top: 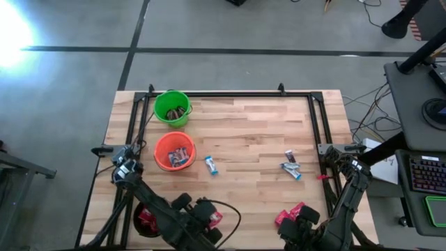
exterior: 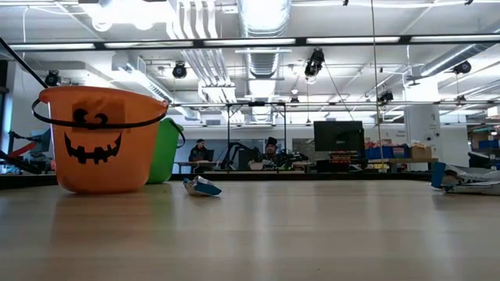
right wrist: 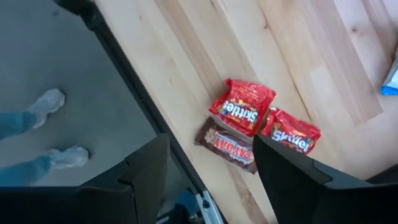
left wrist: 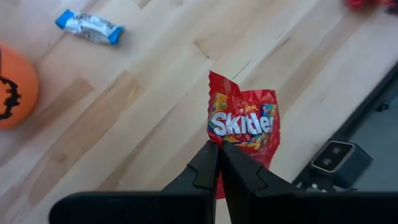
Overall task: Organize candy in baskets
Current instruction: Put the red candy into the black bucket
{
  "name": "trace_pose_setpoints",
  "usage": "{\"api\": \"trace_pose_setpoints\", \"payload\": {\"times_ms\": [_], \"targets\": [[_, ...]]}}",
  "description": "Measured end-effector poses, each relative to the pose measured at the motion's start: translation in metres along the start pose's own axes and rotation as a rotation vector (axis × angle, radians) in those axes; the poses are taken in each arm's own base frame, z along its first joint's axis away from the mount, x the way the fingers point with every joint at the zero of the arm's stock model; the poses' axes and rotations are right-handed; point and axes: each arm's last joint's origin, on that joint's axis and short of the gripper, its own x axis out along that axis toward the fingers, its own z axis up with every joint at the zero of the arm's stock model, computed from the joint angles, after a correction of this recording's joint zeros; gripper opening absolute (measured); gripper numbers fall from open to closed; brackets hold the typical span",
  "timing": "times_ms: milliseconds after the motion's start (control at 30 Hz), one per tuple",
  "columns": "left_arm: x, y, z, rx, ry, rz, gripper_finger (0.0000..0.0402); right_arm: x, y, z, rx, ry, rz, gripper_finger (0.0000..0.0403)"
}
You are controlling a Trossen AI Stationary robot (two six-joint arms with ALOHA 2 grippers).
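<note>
Red packet (left wrist: 244, 127) is pinched at its edge by the left gripper (left wrist: 219, 149), near the table's front (crinkly, light, probably slippery). Right wrist view: right gripper (right wrist: 208, 165) part open above three more sweets (right wrist: 242, 107).

Open tabletop (top: 251, 132) mid-table; green bucket (top: 171, 108) and orange bucket (top: 173, 151) crowding the left.
</note>
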Motion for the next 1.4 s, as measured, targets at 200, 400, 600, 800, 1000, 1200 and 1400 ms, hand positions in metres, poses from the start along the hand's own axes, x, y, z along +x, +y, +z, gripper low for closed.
{"api": "trace_pose_setpoints", "payload": {"times_ms": [200,400,600,800,1000,1200,1400], "targets": [[-0.019,0.007,0.001,0.033,-0.022,-0.042,0.0000,0.000,0.000,0.002,0.066,-0.023,-0.002,0.0224],[-0.034,0.015,0.003,0.080,-0.024,-0.076,0.0000,0.000,0.000,0.002,0.116,-0.025,-0.002,0.0224],[-0.055,0.030,0.007,0.102,-0.025,-0.119,0.0000,0.000,0.000,0.002,0.151,-0.025,-0.002,0.0224],[-0.071,0.054,0.002,0.105,0.015,-0.132,0.0000,0.000,0.000,0.003,0.173,-0.025,-0.002,0.0224],[-0.079,0.088,-0.013,0.048,0.083,-0.104,0.0000,0.001,-0.001,0.009,0.200,-0.028,-0.004,0.0224],[-0.081,0.120,-0.031,0.003,0.145,-0.065,0.0000,0.003,-0.003,0.019,0.226,-0.030,-0.009,0.0224],[-0.080,0.144,-0.050,-0.008,0.217,-0.031,0.0000,0.005,-0.005,0.032,0.258,-0.032,-0.015,0.0224]]}}
